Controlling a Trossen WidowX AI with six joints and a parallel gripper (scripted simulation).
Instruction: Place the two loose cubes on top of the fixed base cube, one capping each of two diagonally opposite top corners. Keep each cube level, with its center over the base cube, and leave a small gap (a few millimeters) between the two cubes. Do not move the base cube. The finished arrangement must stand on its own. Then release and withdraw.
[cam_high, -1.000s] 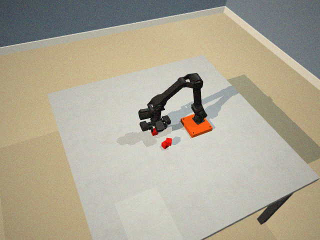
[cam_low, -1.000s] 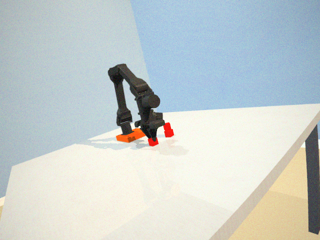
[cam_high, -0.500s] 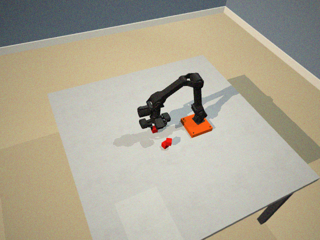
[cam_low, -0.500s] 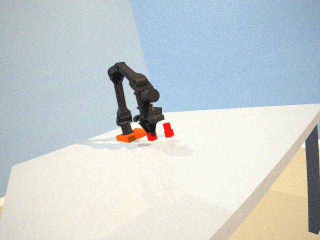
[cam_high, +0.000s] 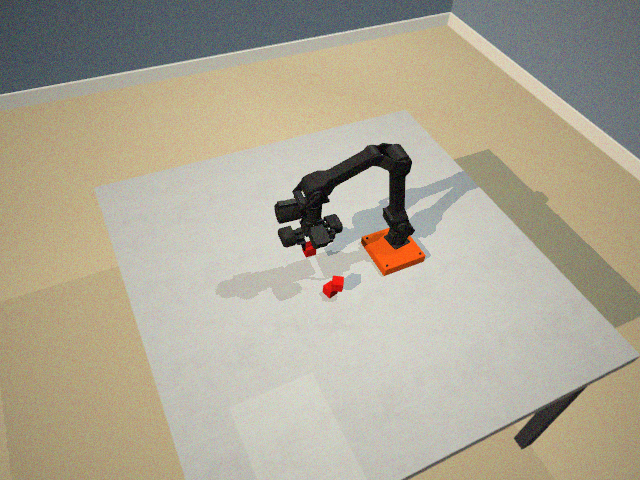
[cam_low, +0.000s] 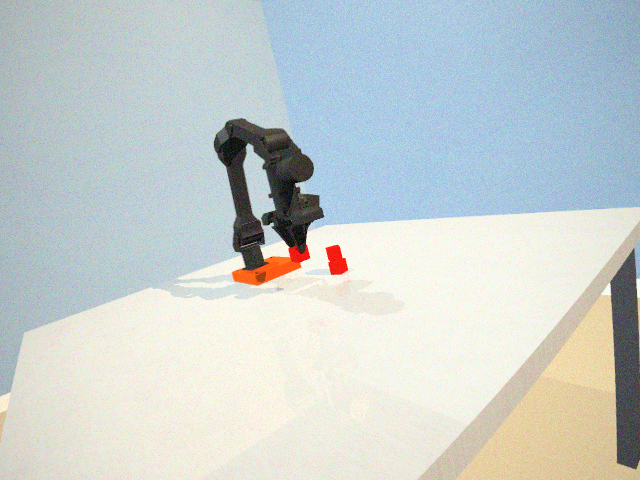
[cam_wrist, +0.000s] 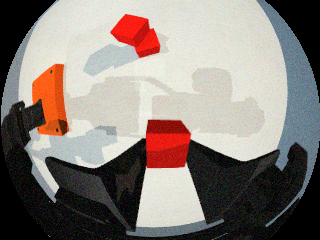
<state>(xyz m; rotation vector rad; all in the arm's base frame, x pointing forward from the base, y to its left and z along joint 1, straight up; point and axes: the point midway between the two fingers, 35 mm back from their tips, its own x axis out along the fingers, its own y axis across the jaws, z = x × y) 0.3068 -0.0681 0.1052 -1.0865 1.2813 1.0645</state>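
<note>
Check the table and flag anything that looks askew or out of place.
Nothing stands out. One cube sits offset on the base cube, overhanging a corner as the task intends. The end effector is shut on the second cube, held level and lifted off the table.

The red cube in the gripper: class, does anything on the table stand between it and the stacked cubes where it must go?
Nothing visible does. The gripper is shut on the red cube, and only bare table separates it from the base cube, whose far top corner already carries the first cube.
</note>
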